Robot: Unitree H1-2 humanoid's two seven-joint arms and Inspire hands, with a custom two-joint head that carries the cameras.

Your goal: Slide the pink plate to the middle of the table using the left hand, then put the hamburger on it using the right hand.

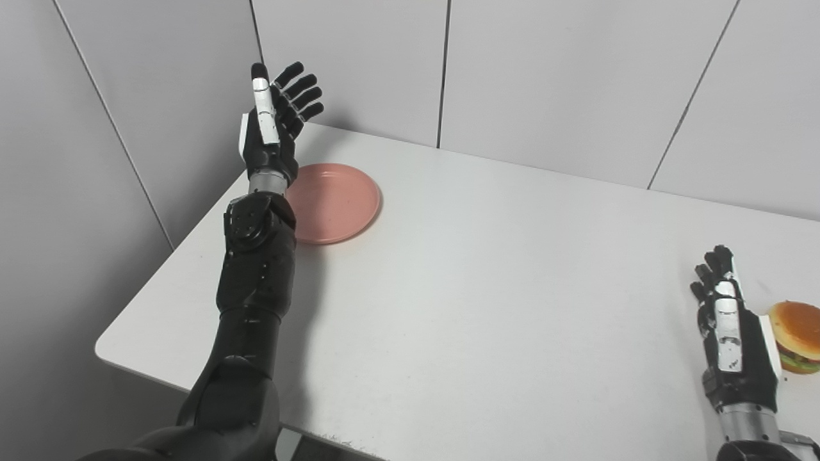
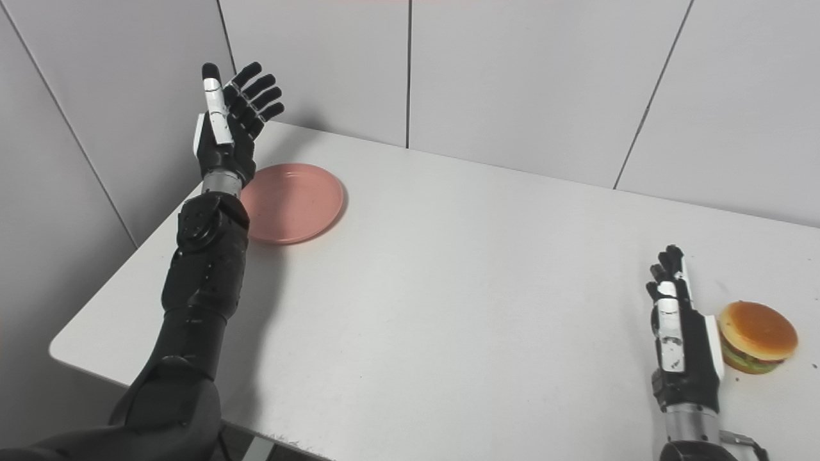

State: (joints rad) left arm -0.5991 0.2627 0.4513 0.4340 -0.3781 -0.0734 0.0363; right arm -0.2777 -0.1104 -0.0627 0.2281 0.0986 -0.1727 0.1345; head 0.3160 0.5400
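The pink plate [image 1: 333,202] lies flat near the table's far left corner. My left hand [image 1: 275,118] is raised above the table at the plate's left edge, open, fingers spread and pointing up, holding nothing. The hamburger [image 2: 756,336] sits on the table at the near right. My right hand [image 2: 682,333] rests just left of the hamburger, open, fingers extended, close beside it but not holding it.
The white table [image 1: 487,275] spreads between the plate and the hamburger. Grey wall panels [image 1: 544,77] stand close behind the table and along its left side. The table's left front corner [image 1: 106,349] is near my left arm.
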